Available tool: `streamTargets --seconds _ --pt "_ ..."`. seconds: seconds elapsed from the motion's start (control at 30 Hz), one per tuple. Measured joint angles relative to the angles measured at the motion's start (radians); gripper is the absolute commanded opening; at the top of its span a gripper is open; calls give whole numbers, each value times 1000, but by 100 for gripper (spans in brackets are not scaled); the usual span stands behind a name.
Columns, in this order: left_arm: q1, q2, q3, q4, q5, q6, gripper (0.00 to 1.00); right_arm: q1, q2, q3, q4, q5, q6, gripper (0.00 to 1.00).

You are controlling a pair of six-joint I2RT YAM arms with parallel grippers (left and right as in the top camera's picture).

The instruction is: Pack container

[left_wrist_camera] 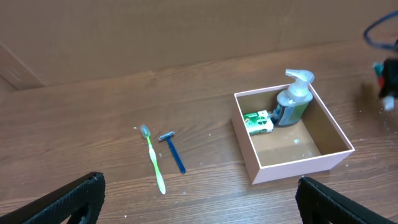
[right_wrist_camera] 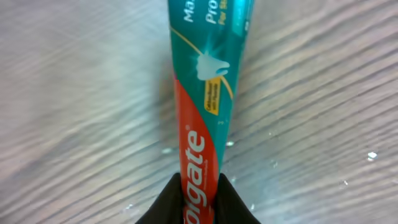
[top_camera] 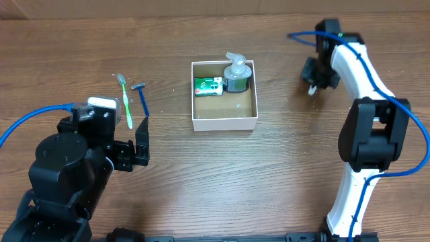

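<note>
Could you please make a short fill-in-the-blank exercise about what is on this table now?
1. The right gripper is shut on a tube of ____.
2. The pump bottle stands ____ the container.
3. The blue razor lies beside the green ____.
4. The left gripper has its jaws ____.
Missing words: toothpaste; inside; toothbrush; open.

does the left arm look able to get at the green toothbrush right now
Probably yes: the left gripper is open and empty, and the toothbrush lies flat on the table just ahead of it. Only the blue razor lies beside it, apart, so nothing blocks the way.
</note>
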Motion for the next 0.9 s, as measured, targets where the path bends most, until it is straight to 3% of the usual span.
streamTargets --seconds 0.23,0.43,0.7,0.9 --pt "0 0 0 0 0 0 100 19 -37 219 -164 -100 -10 4" --pt "0 1 0 0 0 0 100 123 -159 269 -188 -165 -103 4" --pt "0 1 0 0 0 0 100 422 -341 301 -322 -330 -558 4" --pt "0 1 0 0 0 0 100 476 -329 235 -341 -430 -834 4"
